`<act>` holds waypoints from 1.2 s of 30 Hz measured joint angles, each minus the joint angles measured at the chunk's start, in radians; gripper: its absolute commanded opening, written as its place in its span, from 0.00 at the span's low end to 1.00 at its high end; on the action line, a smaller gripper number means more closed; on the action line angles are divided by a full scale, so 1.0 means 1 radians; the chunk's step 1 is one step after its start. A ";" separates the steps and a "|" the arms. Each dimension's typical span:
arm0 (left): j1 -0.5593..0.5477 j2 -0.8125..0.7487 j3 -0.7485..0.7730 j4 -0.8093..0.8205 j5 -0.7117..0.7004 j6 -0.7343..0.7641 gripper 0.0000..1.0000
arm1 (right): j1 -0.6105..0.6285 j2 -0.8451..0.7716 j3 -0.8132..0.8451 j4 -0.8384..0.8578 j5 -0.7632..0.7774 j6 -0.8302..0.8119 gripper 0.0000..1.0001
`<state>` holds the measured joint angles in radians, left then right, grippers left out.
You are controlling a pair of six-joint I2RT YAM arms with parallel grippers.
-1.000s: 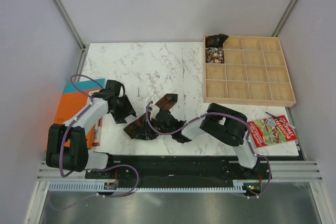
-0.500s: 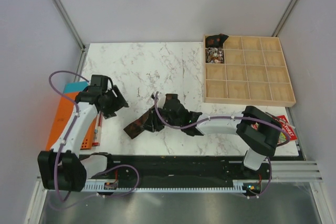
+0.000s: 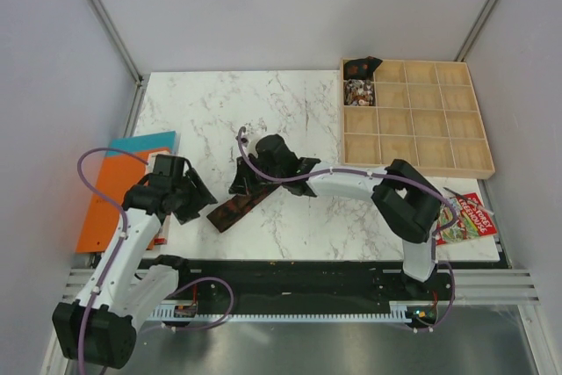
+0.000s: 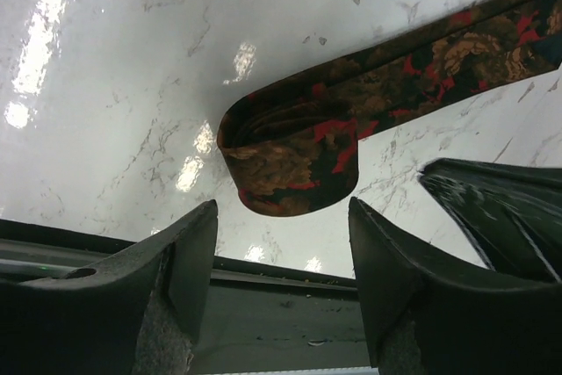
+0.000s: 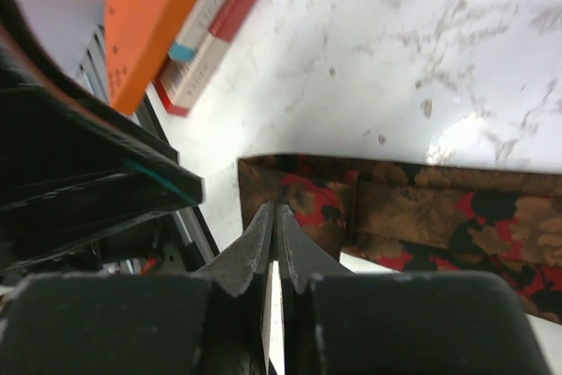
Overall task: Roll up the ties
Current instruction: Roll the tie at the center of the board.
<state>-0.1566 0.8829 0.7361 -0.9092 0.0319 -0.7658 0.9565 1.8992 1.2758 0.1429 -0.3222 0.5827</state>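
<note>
Dark brown cloth, red/tan floral: tie (image 4: pixel 299 151), 1 pc. Lies flat and slantwise on marble bench (image 3: pixel 290 111), nr front edge. Near end is folded over once into a loose loop, not yet a roll.
L gripper (image 4: pixel 283 208): fingers spread wide, nothing betw. them, just short of the fold.
R gripper (image 5: pixel 274 212): fingers pressed together, tips in the air well above the fold. No cloth is nipped.
Wooden tray (image 3: pixel 413 169), far right: what look like finished ties (image 3: pixel 360 68) in its top-left cells.
Risks (est.):
- Fabric looks slick and the fold soft. If R lifts w/o a real bite, the loop prob. springs flat and the roll restarts.
- If R drags, the whole tie may slide twd the bench edge and could drop off.
- L closing from its side may crush the fold — crooked roll.
- Both arms crowd the same spot; a knock is poss.
</note>
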 measured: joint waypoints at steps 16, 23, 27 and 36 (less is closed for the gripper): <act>-0.053 -0.097 -0.084 0.002 -0.002 -0.121 0.66 | -0.002 0.131 0.000 0.047 -0.190 0.039 0.08; -0.071 -0.114 -0.092 0.001 -0.005 -0.141 0.64 | -0.018 0.169 0.000 0.061 -0.210 0.053 0.06; -0.088 -0.112 -0.099 0.003 -0.014 -0.158 0.62 | -0.030 0.179 0.000 0.076 -0.216 0.057 0.06; -0.154 -0.067 -0.156 0.048 -0.059 -0.204 0.61 | -0.048 0.191 -0.028 0.106 -0.218 0.061 0.06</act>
<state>-0.3103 0.8158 0.5800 -0.8608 -0.0269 -0.9699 0.9085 2.0899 1.2480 0.2485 -0.5404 0.6434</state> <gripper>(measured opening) 0.611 0.058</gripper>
